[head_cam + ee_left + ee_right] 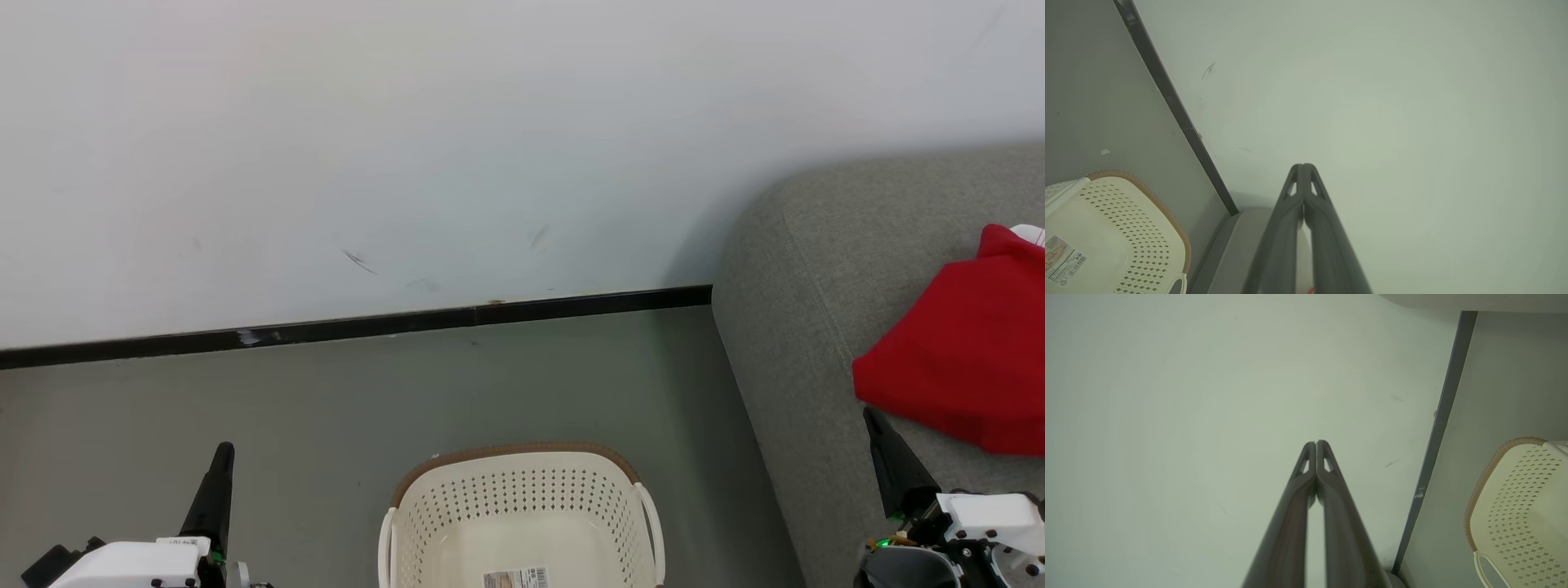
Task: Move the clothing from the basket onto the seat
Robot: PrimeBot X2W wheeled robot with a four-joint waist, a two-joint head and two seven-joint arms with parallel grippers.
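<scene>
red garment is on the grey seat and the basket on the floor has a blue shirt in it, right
No. The basket holds no shirt: the head and left wrist views show the visible inside bare apart from a barcode sticker. The red garment does lie on the grey seat, and the basket does stand on the floor.

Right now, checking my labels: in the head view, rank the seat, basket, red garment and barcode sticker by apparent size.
1. seat
2. basket and red garment: similar, both cropped, unranked
3. barcode sticker
</scene>
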